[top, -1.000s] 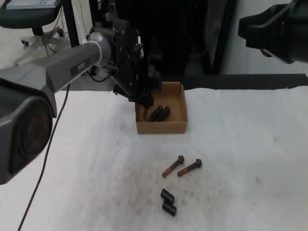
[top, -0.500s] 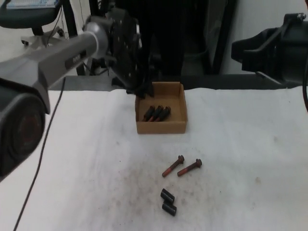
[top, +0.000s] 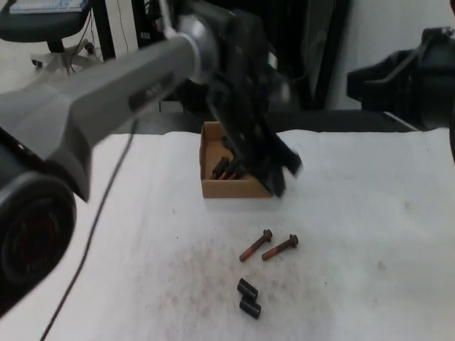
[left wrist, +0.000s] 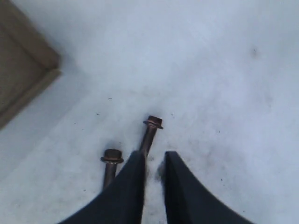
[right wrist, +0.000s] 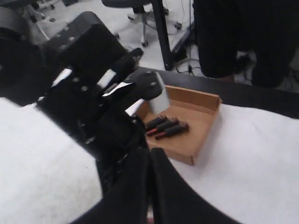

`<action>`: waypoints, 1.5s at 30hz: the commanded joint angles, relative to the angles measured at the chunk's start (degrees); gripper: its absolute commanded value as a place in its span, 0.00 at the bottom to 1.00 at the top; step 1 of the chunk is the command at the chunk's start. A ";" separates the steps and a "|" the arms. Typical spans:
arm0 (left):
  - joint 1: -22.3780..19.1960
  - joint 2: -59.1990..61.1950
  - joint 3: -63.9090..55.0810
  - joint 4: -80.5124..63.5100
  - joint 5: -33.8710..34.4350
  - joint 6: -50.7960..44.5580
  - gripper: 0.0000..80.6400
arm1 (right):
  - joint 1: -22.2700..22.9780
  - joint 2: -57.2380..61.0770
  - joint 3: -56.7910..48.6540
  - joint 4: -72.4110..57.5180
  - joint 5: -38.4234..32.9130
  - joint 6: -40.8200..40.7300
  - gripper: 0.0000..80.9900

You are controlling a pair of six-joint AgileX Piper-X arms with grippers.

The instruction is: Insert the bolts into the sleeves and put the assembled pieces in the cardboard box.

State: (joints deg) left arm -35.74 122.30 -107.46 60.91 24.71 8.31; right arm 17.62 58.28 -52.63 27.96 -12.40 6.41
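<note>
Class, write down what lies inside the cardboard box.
Three bolt-and-sleeve pieces lie side by side on the cardboard box floor. The left arm covers one corner, so anything there is hidden.

readable text: none
arm link (top: 142,94): dark printed mark on grey shell, smeared, cannot be read
cardboard box (top: 227,189): plain brown wall, nothing legible
bolts (top: 255,245): heads too small to tell any stamp
sleeves (top: 247,289): plain dark, nothing legible
desk (top: 370,213): white cover, dark smudges, no lettering
</note>
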 commanded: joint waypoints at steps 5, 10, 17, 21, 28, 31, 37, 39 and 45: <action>-2.90 0.94 0.73 1.45 -14.41 9.29 0.19 | -13.20 -4.83 -0.30 15.35 2.85 0.03 0.01; -2.55 2.47 1.07 8.13 -14.41 11.91 0.31 | -16.38 -10.46 -0.30 15.05 2.87 0.03 0.01; -3.26 2.57 2.51 6.47 -17.87 12.29 0.54 | -16.20 -12.17 -0.30 14.67 2.87 -0.88 0.01; -3.26 2.57 2.50 6.10 -21.53 12.28 0.54 | -16.20 -12.17 -0.30 14.67 2.87 -0.88 0.01; -5.28 2.57 3.59 2.12 -23.13 10.43 0.54 | -16.20 -12.17 -0.30 14.67 2.87 -0.88 0.01; -6.68 2.57 4.24 -1.60 -23.13 9.42 0.54 | -16.20 -12.17 -0.30 14.67 2.87 -0.88 0.01; -7.60 2.57 4.32 -6.23 -23.13 6.70 0.54 | -16.20 -12.17 -0.30 14.67 2.87 -0.88 0.01; -7.40 2.75 4.32 -6.28 -23.13 6.20 0.54 | -16.20 -12.17 -0.30 14.67 2.87 -0.88 0.01; -6.94 4.54 4.12 -0.18 -23.13 2.92 0.54 | -16.20 -12.17 -0.30 14.67 2.87 -0.88 0.01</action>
State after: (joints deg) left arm -42.99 125.47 -103.23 56.96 2.31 13.26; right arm 1.70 46.32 -52.57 42.90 -9.18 6.04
